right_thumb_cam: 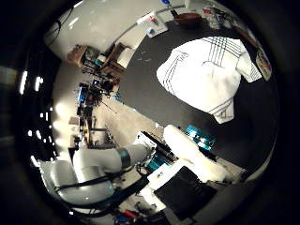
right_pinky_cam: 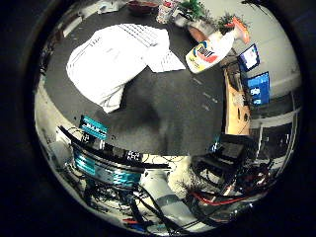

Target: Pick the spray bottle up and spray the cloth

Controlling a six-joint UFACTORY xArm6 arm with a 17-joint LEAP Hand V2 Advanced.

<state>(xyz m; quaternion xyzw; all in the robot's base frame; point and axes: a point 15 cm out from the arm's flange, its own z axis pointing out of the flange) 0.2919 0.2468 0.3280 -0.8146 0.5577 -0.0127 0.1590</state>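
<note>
Hand above dark table, fingers look straight, holding nothing | spray bottle stands upright, upper right, just beside white cloth | I should approach the bottle's body, nozzle kept clear, then curl around it.

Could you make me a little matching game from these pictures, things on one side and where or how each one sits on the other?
Things:
1. spray bottle
2. cloth
3. bowl
4. plants

Places or states:
A. spread out, crumpled, in the middle of the dark table
B. standing upright beside the cloth
C. standing at the table's far edge, behind the bottle
D. reddish-brown, at the far edge beyond the cloth

Pairs: 1-B, 2-A, 3-D, 4-C
</note>
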